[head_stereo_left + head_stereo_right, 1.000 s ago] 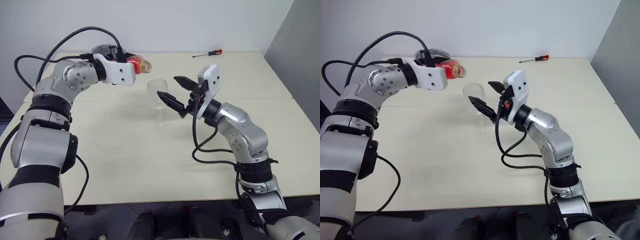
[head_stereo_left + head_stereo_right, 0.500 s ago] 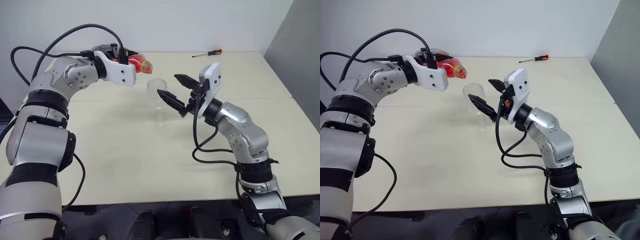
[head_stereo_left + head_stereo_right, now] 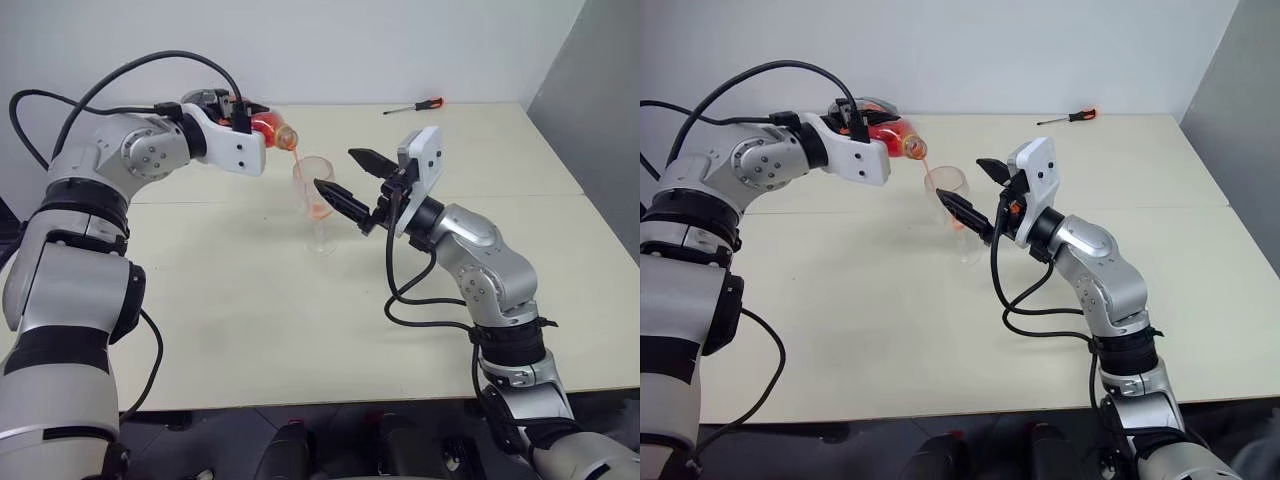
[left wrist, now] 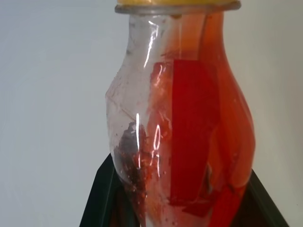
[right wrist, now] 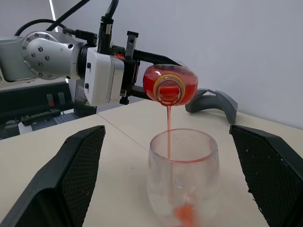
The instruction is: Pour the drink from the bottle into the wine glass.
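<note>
My left gripper (image 3: pixel 252 116) is shut on the bottle (image 3: pixel 272 127), a small clear one holding red liquid, and holds it tipped with its mouth down over the wine glass (image 3: pixel 313 190). A thin stream of the red drink (image 5: pixel 169 125) falls from the bottle's mouth (image 5: pixel 169 90) into the bowl, and a little collects at the bottom (image 5: pixel 183 213). The glass stands upright on the table (image 3: pixel 250 300). My right gripper (image 3: pixel 336 171) is open, level with the bowl, with one black finger (image 5: pixel 75 175) on each side and clear of the glass.
A red-handled screwdriver (image 3: pixel 415 105) lies at the table's back right. A grey curved object (image 5: pixel 213 99) sits on the table behind the bottle. The near and right parts of the tabletop are bare.
The left wrist has rolled and tipped the bottle's mouth further down. The drink now runs into the glass, which was empty before. The right arm has kept still.
</note>
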Controlling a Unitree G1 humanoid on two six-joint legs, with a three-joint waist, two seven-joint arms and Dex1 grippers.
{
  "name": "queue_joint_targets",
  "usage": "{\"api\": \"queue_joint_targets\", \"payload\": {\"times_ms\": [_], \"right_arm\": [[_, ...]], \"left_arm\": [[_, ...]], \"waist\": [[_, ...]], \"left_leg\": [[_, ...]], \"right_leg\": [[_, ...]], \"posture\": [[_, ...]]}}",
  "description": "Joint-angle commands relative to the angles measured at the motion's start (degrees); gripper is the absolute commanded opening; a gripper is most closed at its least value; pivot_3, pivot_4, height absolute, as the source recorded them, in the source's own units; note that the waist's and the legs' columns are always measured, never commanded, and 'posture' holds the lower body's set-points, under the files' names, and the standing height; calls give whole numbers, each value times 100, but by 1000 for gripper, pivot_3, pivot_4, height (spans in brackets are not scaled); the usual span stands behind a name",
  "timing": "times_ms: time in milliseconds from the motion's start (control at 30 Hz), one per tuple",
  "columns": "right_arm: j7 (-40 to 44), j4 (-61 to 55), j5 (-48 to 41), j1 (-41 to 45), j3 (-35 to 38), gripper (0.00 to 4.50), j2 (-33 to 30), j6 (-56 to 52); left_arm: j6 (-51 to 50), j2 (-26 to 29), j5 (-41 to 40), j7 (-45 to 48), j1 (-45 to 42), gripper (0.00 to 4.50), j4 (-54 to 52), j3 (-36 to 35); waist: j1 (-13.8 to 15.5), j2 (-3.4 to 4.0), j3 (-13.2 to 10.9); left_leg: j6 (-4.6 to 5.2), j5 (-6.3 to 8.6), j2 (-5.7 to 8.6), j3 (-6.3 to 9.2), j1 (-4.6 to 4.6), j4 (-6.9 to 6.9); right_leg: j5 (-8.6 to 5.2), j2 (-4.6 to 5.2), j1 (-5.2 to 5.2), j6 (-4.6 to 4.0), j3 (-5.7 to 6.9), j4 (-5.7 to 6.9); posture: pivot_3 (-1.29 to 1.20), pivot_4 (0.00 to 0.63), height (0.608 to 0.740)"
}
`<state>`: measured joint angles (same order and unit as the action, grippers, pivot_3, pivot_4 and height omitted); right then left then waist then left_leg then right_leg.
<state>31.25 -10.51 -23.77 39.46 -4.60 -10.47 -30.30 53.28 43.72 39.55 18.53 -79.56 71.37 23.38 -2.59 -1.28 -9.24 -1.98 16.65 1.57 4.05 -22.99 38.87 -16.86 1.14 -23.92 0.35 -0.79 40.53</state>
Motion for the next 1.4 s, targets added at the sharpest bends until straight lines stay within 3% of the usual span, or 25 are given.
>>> {"api": "queue_joint_targets", "payload": {"times_ms": [33,1400], "right_arm": [[10,-300,-22,83,15,4500,-8,134],[75,-70,-3,203,32,4500,-30,243]], "left_arm": [[55,181,1,-197,-349,1276,-59,-11],[-170,264,514,-795,-730,1276,194,494]], "waist": [[0,0,0],[-17,0,0]], "left_leg": [[0,0,0,-2,-3,0],[0,0,1,-9,-7,2]], "right_leg": [[0,1,-6,0,-1,4],[-1,3,-20,2,-3,23]], "posture": [[0,150,740],[0,150,740]]}}
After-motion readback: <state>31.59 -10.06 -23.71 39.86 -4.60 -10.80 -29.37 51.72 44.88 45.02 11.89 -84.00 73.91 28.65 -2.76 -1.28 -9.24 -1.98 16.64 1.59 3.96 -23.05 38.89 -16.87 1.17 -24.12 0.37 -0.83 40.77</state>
